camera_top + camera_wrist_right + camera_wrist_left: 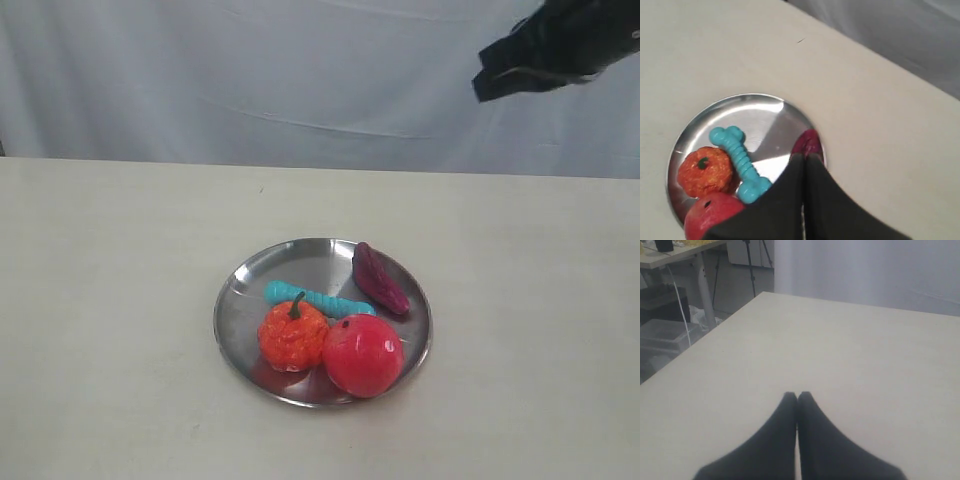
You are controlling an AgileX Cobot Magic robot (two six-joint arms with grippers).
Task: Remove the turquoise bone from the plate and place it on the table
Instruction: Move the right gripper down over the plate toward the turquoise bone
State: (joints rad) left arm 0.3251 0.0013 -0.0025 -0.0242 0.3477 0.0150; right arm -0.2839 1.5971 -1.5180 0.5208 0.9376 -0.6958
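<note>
The turquoise bone lies on the steel plate, behind an orange pumpkin toy and a red apple. My right gripper is shut and empty, high above the table's far right, well clear of the plate. The left gripper is shut too, with nothing in it, over bare cream table; the exterior view does not show it.
A dark red-purple fruit toy lies at the plate's right rim. A pale curtain hangs behind the table. Off the table's left edge stand a desk leg and clutter on the floor.
</note>
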